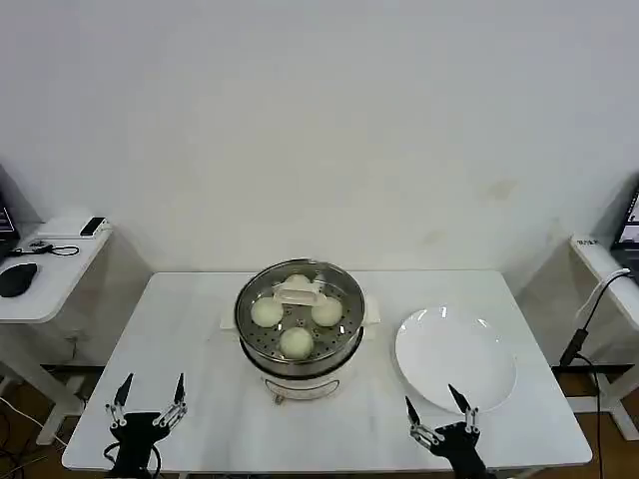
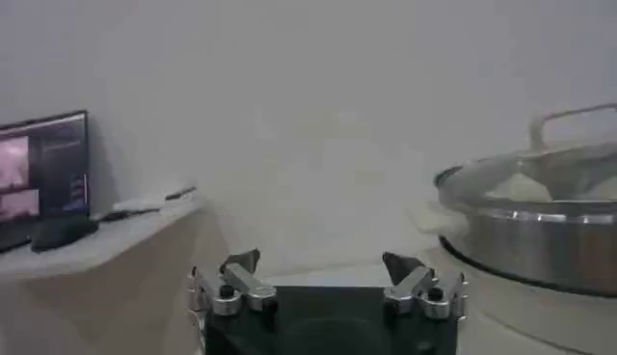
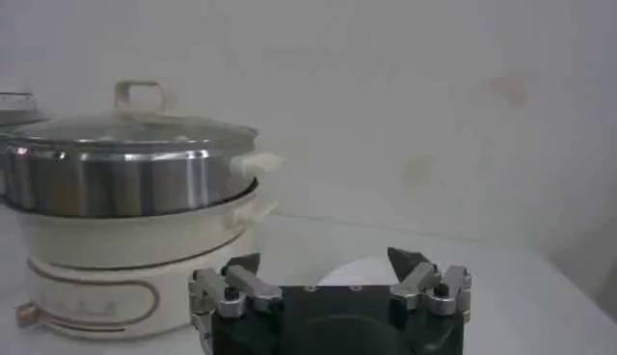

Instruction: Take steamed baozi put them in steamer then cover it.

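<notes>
So the lidded steamer point(image 1: 300, 324) sits well beyond both spread grippers, left point(image 1: 150, 397) and right point(image 1: 437, 407); fourth bun hidden under the lid handle point(image 1: 299, 292)

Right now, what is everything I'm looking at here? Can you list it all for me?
Steamer: one, shiny steel on a white base, centre of the table.
Cover: one, clear glass with a cream handle, sitting on the steamer.
Steamed baozi: three clearly seen, cream-white, inside the steamer under the cover; a fourth may sit behind the handle.
Plate: one, white, bare, to the steamer's right.
Table: one, white, under everything.
Side desks: two, white, at either edge; the left one holds a mouse and small devices.
Left gripper: open, at the table's near left edge.
Right gripper: open, near right edge, just before the plate.
</notes>
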You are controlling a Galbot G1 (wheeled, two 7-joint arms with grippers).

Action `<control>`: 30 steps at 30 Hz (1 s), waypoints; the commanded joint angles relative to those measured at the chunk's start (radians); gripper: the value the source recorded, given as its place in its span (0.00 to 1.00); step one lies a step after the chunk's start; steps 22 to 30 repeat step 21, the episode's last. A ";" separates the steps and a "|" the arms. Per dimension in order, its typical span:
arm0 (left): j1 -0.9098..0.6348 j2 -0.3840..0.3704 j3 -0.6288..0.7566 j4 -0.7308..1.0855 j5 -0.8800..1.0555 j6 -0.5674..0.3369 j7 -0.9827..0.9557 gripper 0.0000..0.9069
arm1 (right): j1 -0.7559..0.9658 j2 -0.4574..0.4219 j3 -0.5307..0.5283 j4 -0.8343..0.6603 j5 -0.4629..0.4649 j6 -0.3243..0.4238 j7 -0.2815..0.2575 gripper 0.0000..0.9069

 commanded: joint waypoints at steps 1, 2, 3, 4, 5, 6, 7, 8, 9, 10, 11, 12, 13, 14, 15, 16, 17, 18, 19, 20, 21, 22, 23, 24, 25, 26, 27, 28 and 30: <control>0.049 -0.035 -0.013 -0.005 0.063 -0.069 0.047 1.00 | -0.026 -0.012 -0.020 -0.006 0.002 0.013 0.009 1.00; 0.048 -0.038 -0.011 -0.002 0.064 -0.070 0.044 1.00 | -0.026 -0.011 -0.022 -0.008 -0.001 0.014 0.008 1.00; 0.048 -0.040 -0.009 0.000 0.064 -0.070 0.040 1.00 | -0.025 -0.010 -0.025 -0.009 -0.004 0.014 0.008 1.00; 0.048 -0.040 -0.007 0.002 0.067 -0.072 0.040 1.00 | -0.026 -0.009 -0.026 -0.011 -0.006 0.015 0.007 1.00; 0.048 -0.040 -0.006 0.003 0.067 -0.072 0.038 1.00 | -0.025 -0.009 -0.030 -0.011 -0.009 0.014 0.007 1.00; 0.047 -0.040 -0.006 0.004 0.065 -0.072 0.035 1.00 | -0.026 -0.008 -0.032 -0.011 -0.010 0.014 0.007 1.00; 0.046 -0.039 -0.006 0.006 0.066 -0.071 0.036 1.00 | -0.026 -0.009 -0.034 -0.011 -0.012 0.014 0.006 1.00; 0.045 -0.038 -0.006 0.007 0.069 -0.072 0.036 1.00 | -0.025 -0.009 -0.035 -0.011 -0.012 0.014 0.006 1.00; 0.045 -0.038 -0.005 0.007 0.070 -0.072 0.033 1.00 | -0.024 -0.009 -0.035 -0.011 -0.013 0.014 0.007 1.00; 0.044 -0.038 -0.004 0.007 0.070 -0.073 0.031 1.00 | -0.024 -0.010 -0.035 -0.011 -0.012 0.014 0.008 1.00; 0.044 -0.039 -0.002 0.007 0.074 -0.074 0.030 1.00 | -0.022 -0.010 -0.034 -0.012 -0.010 0.014 0.009 1.00; 0.045 -0.042 -0.001 0.008 0.079 -0.075 0.030 1.00 | -0.020 -0.010 -0.031 -0.013 -0.010 0.014 0.011 1.00; 0.045 -0.043 -0.001 0.008 0.083 -0.075 0.029 1.00 | -0.019 -0.010 -0.030 -0.013 -0.008 0.014 0.011 1.00; 0.046 -0.044 0.001 0.007 0.090 -0.077 0.028 1.00 | -0.018 -0.011 -0.029 -0.013 -0.006 0.011 0.012 1.00; 0.048 -0.044 0.002 0.006 0.090 -0.077 0.028 1.00 | -0.019 -0.011 -0.029 -0.013 -0.006 0.009 0.012 1.00; 0.048 -0.043 0.003 0.005 0.090 -0.076 0.027 1.00 | -0.020 -0.012 -0.029 -0.013 -0.005 0.007 0.011 1.00; 0.048 -0.043 0.004 0.004 0.090 -0.076 0.026 1.00 | -0.020 -0.013 -0.031 -0.014 -0.003 0.001 0.010 1.00; 0.047 -0.043 0.005 0.004 0.090 -0.076 0.027 1.00 | -0.021 -0.014 -0.033 -0.014 -0.003 0.000 0.010 1.00; 0.046 -0.043 0.005 0.004 0.088 -0.076 0.027 1.00 | -0.020 -0.014 -0.034 -0.014 -0.004 -0.002 0.009 1.00; 0.046 -0.043 0.007 0.003 0.087 -0.079 0.028 1.00 | -0.019 -0.014 -0.034 -0.014 -0.003 -0.003 0.009 1.00; 0.048 -0.044 0.009 0.002 0.087 -0.080 0.029 1.00 | -0.018 -0.014 -0.034 -0.012 -0.001 -0.004 0.010 1.00; 0.048 -0.044 0.009 0.002 0.087 -0.080 0.029 1.00 | -0.018 -0.014 -0.034 -0.012 -0.001 -0.004 0.010 1.00; 0.048 -0.044 0.009 0.002 0.087 -0.080 0.029 1.00 | -0.018 -0.014 -0.034 -0.012 -0.001 -0.004 0.010 1.00; 0.048 -0.044 0.009 0.002 0.087 -0.080 0.029 1.00 | -0.018 -0.014 -0.034 -0.012 -0.001 -0.004 0.010 1.00; 0.048 -0.044 0.009 0.002 0.087 -0.080 0.029 1.00 | -0.018 -0.014 -0.034 -0.012 -0.001 -0.004 0.010 1.00; 0.048 -0.044 0.009 0.002 0.087 -0.080 0.029 1.00 | -0.018 -0.014 -0.034 -0.012 -0.001 -0.004 0.010 1.00; 0.048 -0.044 0.009 0.002 0.087 -0.080 0.029 1.00 | -0.018 -0.014 -0.034 -0.012 -0.001 -0.004 0.010 1.00; 0.048 -0.044 0.009 0.002 0.087 -0.080 0.029 1.00 | -0.018 -0.014 -0.034 -0.012 -0.001 -0.004 0.010 1.00; 0.048 -0.044 0.009 0.002 0.087 -0.080 0.029 1.00 | -0.018 -0.014 -0.034 -0.012 -0.001 -0.004 0.010 1.00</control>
